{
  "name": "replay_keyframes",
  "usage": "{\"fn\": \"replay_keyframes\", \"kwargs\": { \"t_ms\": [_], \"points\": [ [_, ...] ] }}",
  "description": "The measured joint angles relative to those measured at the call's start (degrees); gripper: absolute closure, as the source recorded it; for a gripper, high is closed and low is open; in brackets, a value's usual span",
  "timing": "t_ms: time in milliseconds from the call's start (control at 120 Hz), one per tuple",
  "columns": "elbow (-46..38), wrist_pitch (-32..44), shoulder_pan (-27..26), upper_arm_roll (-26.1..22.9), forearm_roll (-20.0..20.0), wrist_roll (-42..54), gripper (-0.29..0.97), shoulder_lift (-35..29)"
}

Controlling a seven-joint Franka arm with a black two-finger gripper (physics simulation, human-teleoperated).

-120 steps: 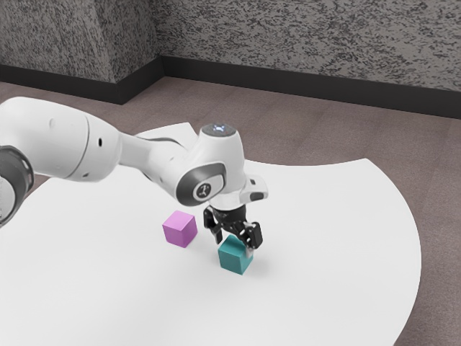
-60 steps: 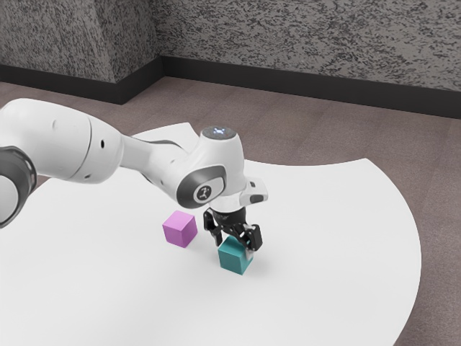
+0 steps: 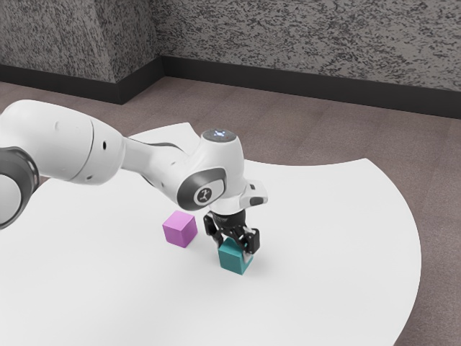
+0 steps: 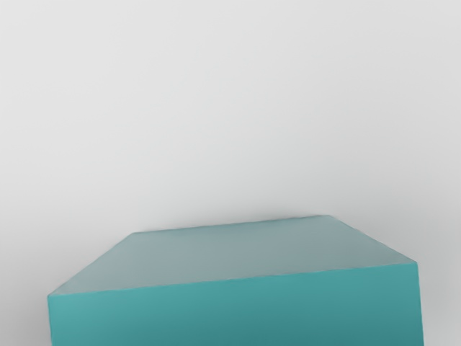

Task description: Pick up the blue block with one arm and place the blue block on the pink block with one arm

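Count: one arm point(image 3: 144, 162), one gripper point(image 3: 233, 244), two blocks, one white table point(image 3: 346, 238).

The blue block point(image 3: 235, 259) renders teal. It sits flat on the table, directly under the gripper. The pink block point(image 3: 179, 229) is also on the table, near the blue one toward the exterior view's left, with a clear gap between them. Nothing is stacked on it.

Claw: the fingers are spread wide, about the blue block's width, and hang down on either side of its top. No firm pinch is visible, so it reads as open and straddling. The block is not lifted; its base is on the table.

The exterior view gives the layout: the arm reaching in from the left, both blocks, the table's curved edge, brown floor point(image 3: 324, 122) and speckled wall point(image 3: 302, 36).

The wrist view gives the blue block point(image 4: 238, 288) up close just below the hand, with its top face and one side face visible and plain white table point(image 4: 216, 108) beyond it.
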Motion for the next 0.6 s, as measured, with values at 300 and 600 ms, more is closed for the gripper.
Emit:
{"fn": "replay_keyframes", "kwargs": {
  "t_ms": [300, 600],
  "points": [
    [0.0, 0.6, 0.0, 0.0, -0.1, 0.0, 0.25, 0.4],
    [0.0, 0.9, 0.0, 0.0, 0.2, -0.3, 0.30, 0.0]
  ]
}}
